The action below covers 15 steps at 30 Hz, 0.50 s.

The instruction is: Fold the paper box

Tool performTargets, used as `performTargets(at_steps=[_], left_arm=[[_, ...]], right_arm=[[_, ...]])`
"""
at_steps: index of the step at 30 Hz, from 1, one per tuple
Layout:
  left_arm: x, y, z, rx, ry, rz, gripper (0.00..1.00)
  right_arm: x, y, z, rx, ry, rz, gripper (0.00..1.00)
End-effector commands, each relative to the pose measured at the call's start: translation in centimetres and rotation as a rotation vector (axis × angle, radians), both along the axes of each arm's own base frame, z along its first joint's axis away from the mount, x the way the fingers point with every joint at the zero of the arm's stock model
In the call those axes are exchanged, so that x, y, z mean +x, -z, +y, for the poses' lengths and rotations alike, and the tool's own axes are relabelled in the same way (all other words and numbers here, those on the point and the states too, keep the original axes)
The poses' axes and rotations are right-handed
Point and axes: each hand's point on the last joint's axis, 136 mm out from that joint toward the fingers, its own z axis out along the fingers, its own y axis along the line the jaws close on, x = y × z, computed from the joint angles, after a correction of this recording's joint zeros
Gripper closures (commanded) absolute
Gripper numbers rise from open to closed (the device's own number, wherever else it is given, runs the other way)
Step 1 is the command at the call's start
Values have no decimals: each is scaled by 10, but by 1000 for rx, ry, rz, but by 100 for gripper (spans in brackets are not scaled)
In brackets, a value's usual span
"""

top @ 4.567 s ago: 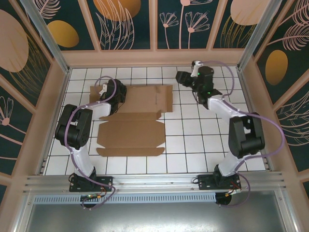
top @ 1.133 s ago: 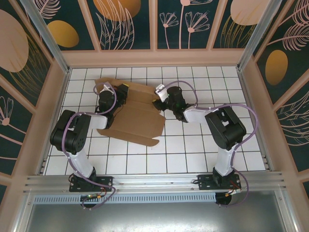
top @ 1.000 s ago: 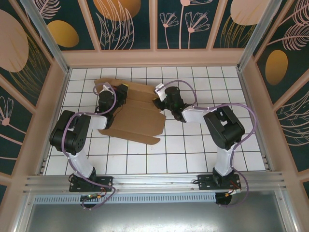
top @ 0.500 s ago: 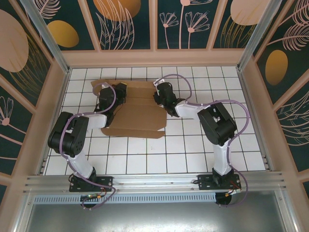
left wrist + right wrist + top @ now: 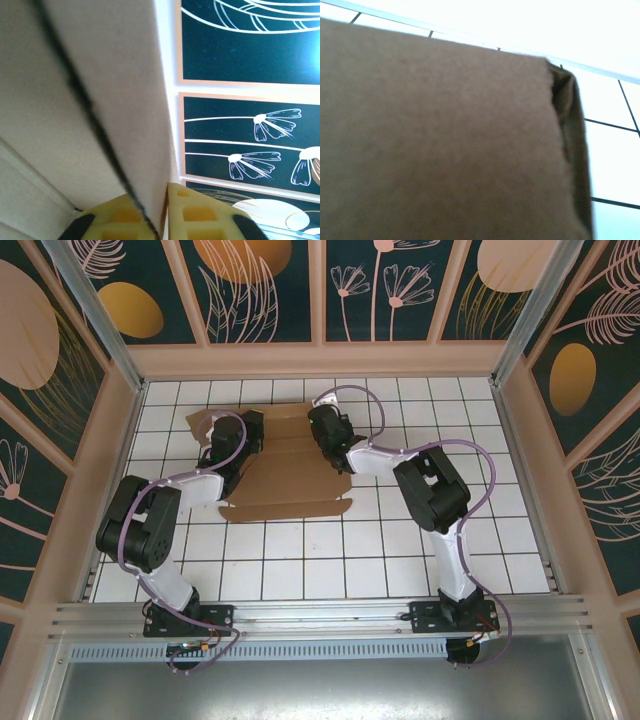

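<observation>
The left gripper (image 5: pixel 159 210) has jaws pinching the paper box (image 5: pixel 290 485) edge. Right gripper (image 5: pixel 324 430), upper middle: jaws, cannot tell.

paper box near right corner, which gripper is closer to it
Right. The right gripper is at the paper box's far right edge, directly beyond that corner; the left gripper holds the far left side, across the sheet.
</observation>
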Motion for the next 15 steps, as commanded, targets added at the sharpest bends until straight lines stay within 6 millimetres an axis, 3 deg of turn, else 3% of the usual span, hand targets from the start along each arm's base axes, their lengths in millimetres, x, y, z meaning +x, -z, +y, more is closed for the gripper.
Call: performTargets(at_steps=[1,6,9,12,15], left_arm=[[-16,16,-15,2,67,85,74],[-21,4,-10,23,60,62,52],[-27,0,-13,34,89,59,33],[-38,-2,-13,78,125,65,30],[-51,-16,-11,117,157,24,29]], right_arm=[[0,14,-15,-85,19,27,100],[-1,17,-22,-97,-40,38,100],[-4,19,-24,-115,-88,37,100],[-7,9,-30,-61,-140,21,100],[-9,-2,-42,-20,-181,7,100]])
